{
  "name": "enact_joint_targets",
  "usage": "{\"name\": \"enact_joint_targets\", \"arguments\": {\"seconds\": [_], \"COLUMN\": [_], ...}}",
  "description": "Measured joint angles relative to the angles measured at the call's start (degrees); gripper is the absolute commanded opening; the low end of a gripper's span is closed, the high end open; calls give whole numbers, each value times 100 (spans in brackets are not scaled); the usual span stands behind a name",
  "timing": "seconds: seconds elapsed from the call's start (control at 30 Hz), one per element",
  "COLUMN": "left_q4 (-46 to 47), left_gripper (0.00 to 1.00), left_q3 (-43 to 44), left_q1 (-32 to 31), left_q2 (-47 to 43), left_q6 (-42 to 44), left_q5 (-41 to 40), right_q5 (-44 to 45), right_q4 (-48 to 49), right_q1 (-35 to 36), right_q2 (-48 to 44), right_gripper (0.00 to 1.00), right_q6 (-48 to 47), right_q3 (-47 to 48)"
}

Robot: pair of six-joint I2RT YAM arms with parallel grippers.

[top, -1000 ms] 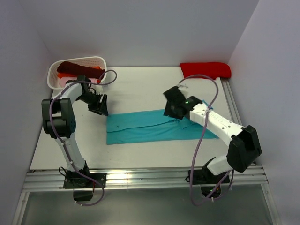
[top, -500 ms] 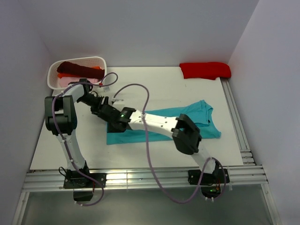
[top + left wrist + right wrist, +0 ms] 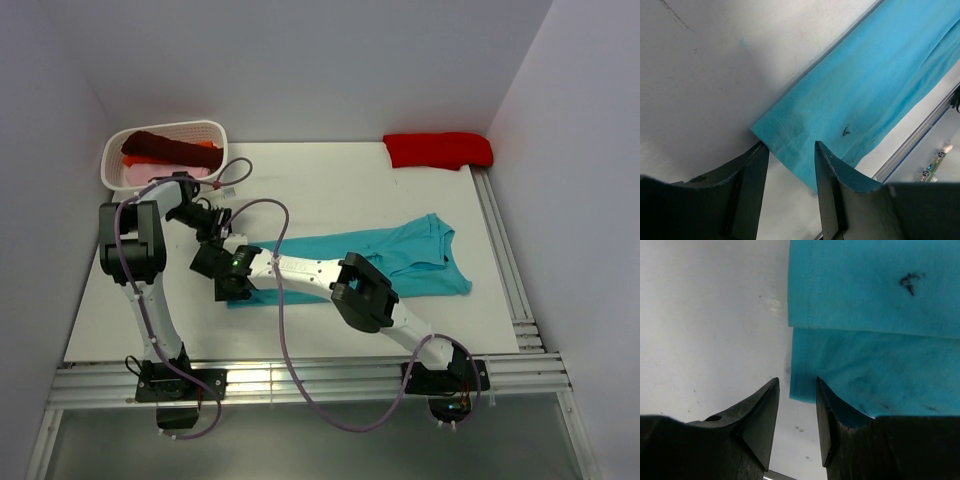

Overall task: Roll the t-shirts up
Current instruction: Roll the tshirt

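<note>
A teal t-shirt (image 3: 420, 255), folded into a long strip, lies across the middle of the table. Its left end shows in both wrist views. My left gripper (image 3: 216, 232) (image 3: 790, 145) is open, and the far corner of the shirt's (image 3: 860, 85) left end lies between its fingers. My right arm reaches across the strip. The right gripper (image 3: 228, 283) (image 3: 796, 381) is open around the near corner of that same end of the shirt (image 3: 870, 300). A red t-shirt (image 3: 438, 149) lies rolled up at the back right.
A white basket (image 3: 170, 126) at the back left holds maroon, orange and pink t-shirts. Aluminium rails (image 3: 300, 380) run along the table's near edge and its right side. Walls close in the back and both sides. Cables loop over the table by the left arm.
My right arm has swung from the shirt's middle to its left end, uncovering the collar end. The left gripper has dropped toward the same end. Both sets of jaws have narrowed.
</note>
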Motion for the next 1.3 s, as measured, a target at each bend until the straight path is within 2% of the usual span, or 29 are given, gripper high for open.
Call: {"name": "enact_joint_targets", "arguments": {"seconds": [0.23,0.27,0.43,0.5,0.53,0.57,0.63,0.67,0.73,1.03,1.3], "left_q4": [98,116,166,190,201,214,249,267,286,299,173], "left_gripper": [41,37,32,27,25,20,13,8,1,0,0], "left_q3": [-48,-68,-92,-94,-94,-94,-94,-94,-94,-94,92], "left_q1": [-11,-17,-70,-90,-98,-103,-116,-120,-125,-129,-149], "left_q2": [0,0,0,0,0,0,0,0,0,-17,-122], "left_q6": [-111,-140,-243,-267,-289,-299,-367,-393,-420,-597,-752], "left_q5": [-24,-22,-68,-76,-83,-87,-103,-120,-166,-509,-1211], "right_q5": [114,136,190,195,192,192,188,184,170,-11,-201], "right_q4": [-321,-356,-511,-551,-579,-616,-671,-691,-697,-463,682], "right_q1": [105,118,179,188,190,190,190,190,190,190,170], "right_q2": [72,79,133,166,190,221,278,297,321,343,-186], "right_gripper": [43,43,43,41,39,31,26,18,14,8,8], "right_q6": [109,116,175,168,168,166,138,133,107,2,-4], "right_q3": [87,87,107,168,214,264,369,398,435,439,-673]}}
